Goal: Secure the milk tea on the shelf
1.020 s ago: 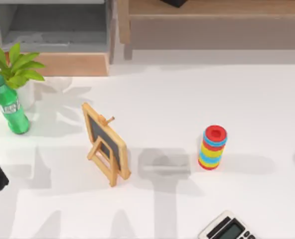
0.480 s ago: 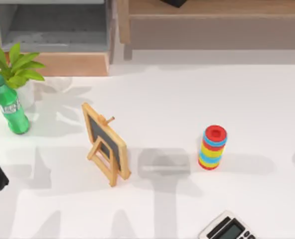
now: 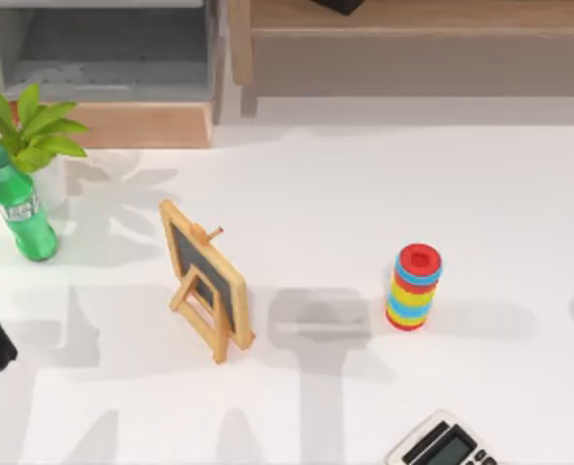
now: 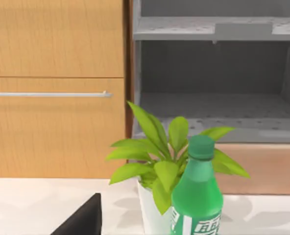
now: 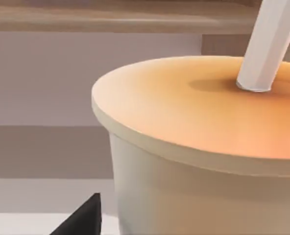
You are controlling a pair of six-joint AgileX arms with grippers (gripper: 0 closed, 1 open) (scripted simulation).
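White table point(image 3: 365, 194) fills the overhead view, with a wooden cabinet and its grey open shelf point(image 3: 103, 58) along the far left edge and a long wooden shelf point(image 3: 413, 19) along the far right. On the table stand a small chalkboard easel point(image 3: 205, 281) left of centre, a stack of coloured rings point(image 3: 415, 287) right of centre, a calculator point(image 3: 442, 448) at the near edge, and at the far left a potted plant point(image 3: 30, 136) with a green bottle point(image 3: 20, 208) just beside it. The milk tea point(image 5: 204, 147), a pale cup with a tan lid and a white straw point(image 5: 270, 44), stands upright and very close in front of the right wrist camera, with the long wooden shelf beyond it; it is likely at or between the right tool's fingers, but whether that tool is wide, narrow or gripping cannot be told. The cup's long axis is vertical, so it should stay upright on its way to the shelf. The right arm is the nearer one. The left arm sits parked at the left edge, its camera facing the plant, bottle and grey shelf; its tool's state cannot be told either.
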